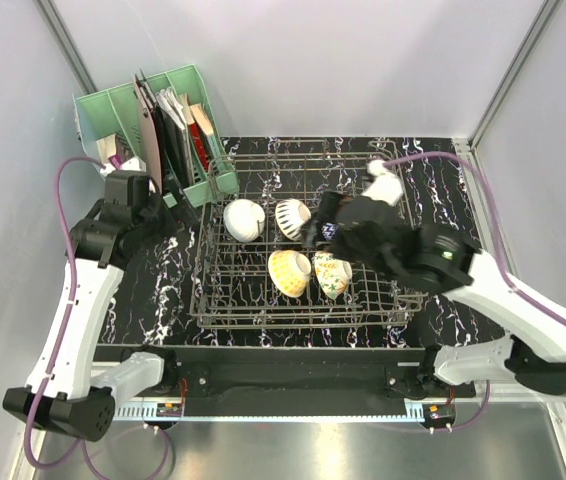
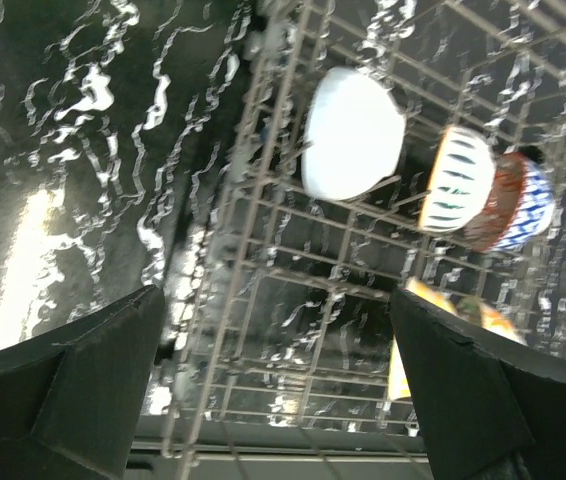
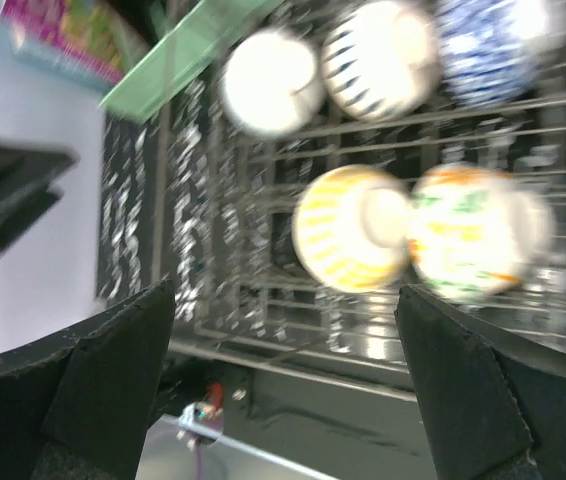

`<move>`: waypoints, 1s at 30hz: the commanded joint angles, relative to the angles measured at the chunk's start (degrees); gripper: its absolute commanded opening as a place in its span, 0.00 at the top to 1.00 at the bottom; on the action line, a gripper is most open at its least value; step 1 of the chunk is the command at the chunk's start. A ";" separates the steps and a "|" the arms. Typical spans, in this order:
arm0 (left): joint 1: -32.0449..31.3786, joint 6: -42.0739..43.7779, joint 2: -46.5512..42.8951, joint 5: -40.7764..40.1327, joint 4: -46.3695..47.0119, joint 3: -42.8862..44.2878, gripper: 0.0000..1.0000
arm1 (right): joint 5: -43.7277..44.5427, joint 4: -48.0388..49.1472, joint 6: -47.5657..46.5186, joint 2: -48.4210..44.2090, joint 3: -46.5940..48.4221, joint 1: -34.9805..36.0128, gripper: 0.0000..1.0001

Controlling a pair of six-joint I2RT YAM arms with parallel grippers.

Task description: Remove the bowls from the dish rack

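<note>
Although both arms reach toward the dish rack [image 1: 248, 295], I see the left gripper [image 2: 273, 300] spread wide and empty over its left rim, and the right gripper [image 3: 283, 310] equally wide and empty above its middle. Inside the rack sit five bowls: the cream-white bowl [image 1: 244, 219], striped bowl [image 1: 292, 217] and blue-and-white bowl [image 3: 488, 50] along its far row, the tan-yellow bowl [image 1: 289, 272] and floral bowl [image 1: 332, 274] touching in its near row.
</note>
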 commanded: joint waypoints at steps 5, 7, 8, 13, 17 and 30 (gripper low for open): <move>-0.13 5.69 5.33 -0.56 3.02 -5.03 0.01 | 13.06 -13.09 -5.38 -12.54 -1.82 -15.58 0.00; -0.13 5.86 8.31 -0.47 4.60 -5.03 0.01 | 11.30 -11.68 -8.75 -11.94 -4.54 -20.76 0.00; -0.22 6.04 9.11 -0.29 5.91 -5.30 0.01 | 8.85 -10.28 -10.68 -11.50 -5.51 -22.10 0.00; -0.14 7.53 14.12 -0.20 6.98 -4.60 0.07 | -0.21 -5.52 -12.89 -10.44 -12.36 -31.94 0.00; -0.13 8.06 16.50 -1.17 7.50 -3.80 0.07 | -7.49 0.18 -16.66 -9.39 -15.80 -39.74 0.00; -0.13 9.73 20.46 1.29 8.03 -4.06 0.36 | -19.73 5.12 -22.48 3.26 -15.10 -50.93 0.17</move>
